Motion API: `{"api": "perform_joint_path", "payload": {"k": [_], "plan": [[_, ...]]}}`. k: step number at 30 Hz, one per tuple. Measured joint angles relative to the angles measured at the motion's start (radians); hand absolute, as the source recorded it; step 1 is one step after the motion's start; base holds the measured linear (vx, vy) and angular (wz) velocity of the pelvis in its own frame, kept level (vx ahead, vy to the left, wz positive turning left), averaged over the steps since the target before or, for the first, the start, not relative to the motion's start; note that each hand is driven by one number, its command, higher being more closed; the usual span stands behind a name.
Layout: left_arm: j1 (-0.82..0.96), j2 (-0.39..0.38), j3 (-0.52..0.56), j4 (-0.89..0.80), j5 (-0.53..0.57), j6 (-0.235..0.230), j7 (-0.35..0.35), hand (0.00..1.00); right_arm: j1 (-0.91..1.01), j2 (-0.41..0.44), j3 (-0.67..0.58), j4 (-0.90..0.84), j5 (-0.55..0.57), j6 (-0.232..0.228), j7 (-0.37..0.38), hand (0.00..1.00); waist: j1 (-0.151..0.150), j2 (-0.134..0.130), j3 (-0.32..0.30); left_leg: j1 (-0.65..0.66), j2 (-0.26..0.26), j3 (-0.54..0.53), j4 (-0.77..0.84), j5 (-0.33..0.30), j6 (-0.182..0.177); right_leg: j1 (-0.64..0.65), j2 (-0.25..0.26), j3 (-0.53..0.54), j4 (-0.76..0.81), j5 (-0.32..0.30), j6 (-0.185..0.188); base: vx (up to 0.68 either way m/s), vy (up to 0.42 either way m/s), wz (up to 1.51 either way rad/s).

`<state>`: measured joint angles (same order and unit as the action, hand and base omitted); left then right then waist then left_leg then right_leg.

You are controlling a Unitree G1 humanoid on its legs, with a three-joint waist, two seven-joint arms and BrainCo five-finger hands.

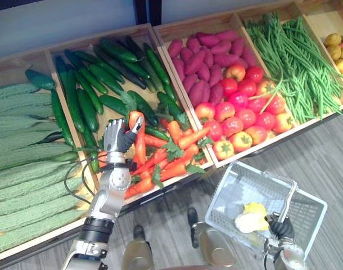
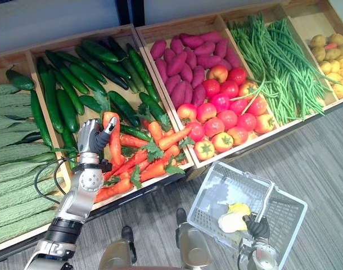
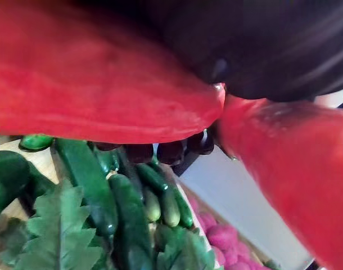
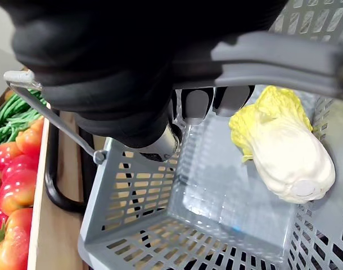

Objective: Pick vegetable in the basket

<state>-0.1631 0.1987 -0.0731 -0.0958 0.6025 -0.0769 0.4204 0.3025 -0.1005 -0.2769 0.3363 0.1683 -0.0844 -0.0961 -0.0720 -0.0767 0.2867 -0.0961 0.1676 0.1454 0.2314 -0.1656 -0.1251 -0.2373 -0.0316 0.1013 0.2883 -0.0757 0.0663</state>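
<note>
Holds two carrots (image 1: 139, 140) upright, clamped in the curled fingers of the left hand (image 1: 116, 139), just above the carrot heap (image 1: 172, 163). Grips the handle (image 4: 284, 62) of one grey basket (image 1: 228, 198) with the right hand (image 1: 282, 228), fingers wrapped round. Carries one pale cabbage (image 1: 249, 218) inside, well apart from the carrots.

The right robot hand (image 4: 132, 73) curls its fingers (image 4: 195, 104) round the grey handle (image 4: 284, 62) of the grey slotted basket (image 4: 138, 191). A pale cabbage with yellow leaves (image 4: 284, 146) lies inside on the basket's floor. Beside the basket, red tomatoes (image 4: 14, 169) and green beans (image 4: 8, 109) fill separate wooden crates (image 4: 48, 214)
</note>
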Motion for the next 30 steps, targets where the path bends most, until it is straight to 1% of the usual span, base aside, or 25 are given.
{"api": "perform_joint_path", "payload": {"k": [2,4,6,7,8,9,10,12,13,15,16,17,18,19,20,21,23,24,25,26,27,28,29,30], "plan": [[0.033,-0.036,-0.005,-0.042,-0.057,-0.023,-0.001,1.0,0.001,0.004,0.0,-0.002,0.0,0.0,-0.009,1.0,0.0,0.003,-0.017,0.006,0.001,0.004,-0.004,0.0,0.0,0.005,0.0,0.001,-0.005,0.002,0.003,0.0,-0.002,-0.05],[0.092,-0.084,-0.025,-0.111,-0.143,-0.052,-0.005,1.0,0.014,0.019,-0.002,-0.022,0.001,0.002,-0.017,1.0,0.002,0.006,-0.05,0.012,0.007,0.02,-0.002,-0.002,0.0,0.009,0.001,0.008,-0.012,0.005,0.006,0.02,0.006,-0.11],[0.13,-0.113,-0.046,-0.154,-0.204,-0.072,-0.008,1.0,0.035,0.029,-0.004,-0.072,0.001,0.008,-0.024,1.0,0.005,0.01,-0.055,0.027,0.016,0.037,0.015,-0.015,0.003,0.026,0.003,0.016,-0.014,0.007,0.009,0.0,0.016,-0.23],[0.156,-0.131,-0.059,-0.173,-0.24,-0.088,-0.018,1.0,0.047,0.035,-0.004,-0.11,-0.001,0.013,-0.033,1.0,0.01,0.016,-0.065,0.028,0.03,0.056,0.05,-0.038,0.002,0.03,0.016,0.038,-0.015,0.011,0.013,-0.04,0.026,-0.41],[0.167,-0.14,-0.065,-0.181,-0.249,-0.089,-0.023,1.0,0.052,0.037,-0.004,-0.126,-0.002,0.014,-0.034,1.0,0.016,0.02,-0.068,0.028,0.041,0.068,0.071,-0.052,0.001,0.033,0.024,0.046,-0.015,0.012,0.014,-0.04,0.02,-0.63],[0.184,-0.15,-0.084,-0.186,-0.285,-0.096,-0.032,1.0,0.062,0.037,-0.005,-0.143,-0.005,0.015,-0.035,1.0,0.028,0.027,-0.076,0.029,0.06,0.091,0.108,-0.077,-0.001,0.034,0.041,0.069,-0.015,0.017,0.017,-0.05,0.028,-0.55],[0.192,-0.154,-0.093,-0.187,-0.297,-0.098,-0.034,1.0,0.064,0.039,-0.007,-0.155,-0.004,0.015,-0.036,1.0,0.031,0.03,-0.078,0.029,0.068,0.105,0.127,-0.088,-0.002,0.034,0.049,0.079,-0.015,0.02,0.02,-0.06,0.03,-0.7],[0.211,-0.162,-0.115,-0.187,-0.33,-0.103,-0.051,1.0,0.066,0.058,-0.023,-0.203,-0.004,0.016,-0.039,1.0,0.03,0.034,-0.082,0.032,0.096,0.153,0.188,-0.125,-0.002,0.029,0.079,0.127,-0.015,0.032,0.027,-0.08,0.054,-0.88],[0.214,-0.162,-0.133,-0.187,-0.339,-0.103,-0.058,1.0,0.067,0.064,-0.024,-0.236,-0.004,0.016,-0.04,1.0,0.03,0.034,-0.082,0.033,0.12,0.196,0.229,-0.149,-0.003,0.018,0.102,0.17,-0.014,0.049,0.032,-0.09,0.071,-1.02],[0.213,-0.162,-0.149,-0.187,-0.35,-0.104,-0.074,1.0,0.066,0.068,-0.024,-0.273,-0.004,0.016,-0.042,1.0,0.031,0.034,-0.082,0.039,0.15,0.247,0.27,-0.17,0.0,-0.002,0.115,0.185,-0.019,0.062,0.035,-0.11,0.056,-1.1],[0.213,-0.163,-0.163,-0.187,-0.355,-0.104,-0.082,1.0,0.059,0.079,-0.023,-0.306,-0.01,0.016,-0.052,1.0,0.032,0.028,-0.081,0.055,0.164,0.317,0.291,-0.178,0.009,-0.034,0.075,0.075,-0.025,0.049,0.021,-0.13,0.035,-1.22],[0.214,-0.163,-0.164,-0.187,-0.355,-0.103,-0.086,1.0,0.057,0.082,-0.019,-0.312,-0.016,0.017,-0.053,1.0,0.034,0.027,-0.081,0.069,0.165,0.352,0.293,-0.179,0.011,-0.042,0.043,-0.004,-0.025,0.041,0.006,-0.14,0.045,-1.46],[0.206,-0.164,-0.164,-0.186,-0.356,-0.103,-0.09,1.0,0.04,0.087,-0.01,-0.314,-0.025,0.017,-0.053,1.0,0.033,0.027,-0.081,0.107,0.182,0.414,0.283,-0.179,0.012,-0.047,-0.029,-0.179,-0.016,0.024,-0.024,-0.06,0.026,-1.16],[0.2,-0.163,-0.164,-0.186,-0.356,-0.104,-0.09,1.0,0.038,0.086,0.0,-0.313,-0.029,0.017,-0.054,1.0,0.033,0.024,-0.081,0.133,0.181,0.449,0.269,-0.18,0.013,-0.047,-0.072,-0.276,-0.006,0.016,-0.046,-0.03,0.029,-1.33],[0.192,-0.163,-0.161,-0.183,-0.357,-0.106,-0.088,1.0,0.032,0.084,0.014,-0.309,-0.042,0.017,-0.054,1.0,0.033,0.021,-0.083,0.162,0.176,0.503,0.252,-0.18,0.013,-0.042,-0.134,-0.423,0.012,0.003,-0.077,-0.02,-0.009,-1.56],[0.166,-0.162,-0.16,-0.163,-0.357,-0.111,-0.089,1.0,0.006,0.082,0.023,-0.293,-0.064,0.017,-0.054,1.0,0.03,0.018,-0.089,0.201,0.178,0.579,0.231,-0.185,0.017,-0.04,-0.207,-0.612,0.044,-0.012,-0.118,-0.01,-0.004,-1.6],[0.132,-0.162,-0.158,-0.123,-0.358,-0.119,-0.089,1.0,-0.051,0.074,0.024,-0.249,-0.085,0.017,-0.054,1.0,0.019,0.007,-0.093,0.218,0.174,0.648,0.221,-0.184,0.016,-0.068,-0.236,-0.699,0.066,-0.026,-0.168,0.06,-0.063,-1.56],[0.103,-0.162,-0.159,-0.079,-0.358,-0.118,-0.09,1.0,-0.093,0.062,0.033,-0.222,-0.102,0.018,-0.054,1.0,0.003,0.005,-0.094,0.245,0.163,0.708,0.19,-0.174,0.011,-0.087,-0.233,-0.716,0.077,-0.046,-0.189,0.09,-0.099,-1.71],[0.097,-0.164,-0.163,-0.046,-0.358,-0.118,-0.092,1.0,-0.121,0.045,0.06,-0.207,-0.104,0.018,-0.053,1.0,-0.025,0.011,-0.096,0.287,0.154,0.768,0.145,-0.161,0.016,-0.096,-0.229,-0.715,0.097,-0.059,-0.18,0.09,-0.086,-1.41],[0.097,-0.164,-0.169,-0.038,-0.358,-0.118,-0.093,1.0,-0.125,0.042,0.073,-0.208,-0.105,0.018,-0.053,1.0,-0.033,0.011,-0.096,0.308,0.149,0.788,0.137,-0.161,0.015,-0.106,-0.23,-0.695,0.126,-0.063,-0.168,0.12,-0.085,-1.17],[0.096,-0.167,-0.193,-0.025,-0.359,-0.118,-0.095,1.0,-0.119,0.033,0.094,-0.211,-0.112,0.018,-0.052,1.0,-0.057,0.005,-0.103,0.342,0.144,0.803,0.147,-0.174,0.016,-0.109,-0.195,-0.624,0.108,0.031,-0.136,0.15,-0.102,-1.13],[0.097,-0.177,-0.212,-0.003,-0.362,-0.119,-0.103,1.0,-0.12,0.015,0.109,-0.206,-0.113,0.018,-0.052,1.0,-0.057,0.038,-0.121,0.361,0.165,0.806,0.163,-0.177,0.018,-0.117,-0.121,-0.565,0.079,0.065,-0.135,0.18,-0.099,-1.29],[0.097,-0.179,-0.222,0.005,-0.366,-0.12,-0.112,1.0,-0.125,0.005,0.122,-0.204,-0.11,0.018,-0.051,1.0,-0.05,0.055,-0.13,0.364,0.183,0.805,0.187,-0.161,0.029,-0.117,-0.084,-0.547,0.053,0.065,-0.136,0.3,-0.14,-1.69],[0.097,-0.174,-0.239,0.028,-0.368,-0.126,-0.119,1.0,-0.149,0.002,0.155,-0.202,-0.108,0.02,-0.047,1.0,-0.047,0.07,-0.135,0.343,0.241,0.791,0.293,-0.116,0.103,-0.105,-0.026,-0.509,0.004,0.072,-0.144,0.3,-0.106,-1.63]]}}
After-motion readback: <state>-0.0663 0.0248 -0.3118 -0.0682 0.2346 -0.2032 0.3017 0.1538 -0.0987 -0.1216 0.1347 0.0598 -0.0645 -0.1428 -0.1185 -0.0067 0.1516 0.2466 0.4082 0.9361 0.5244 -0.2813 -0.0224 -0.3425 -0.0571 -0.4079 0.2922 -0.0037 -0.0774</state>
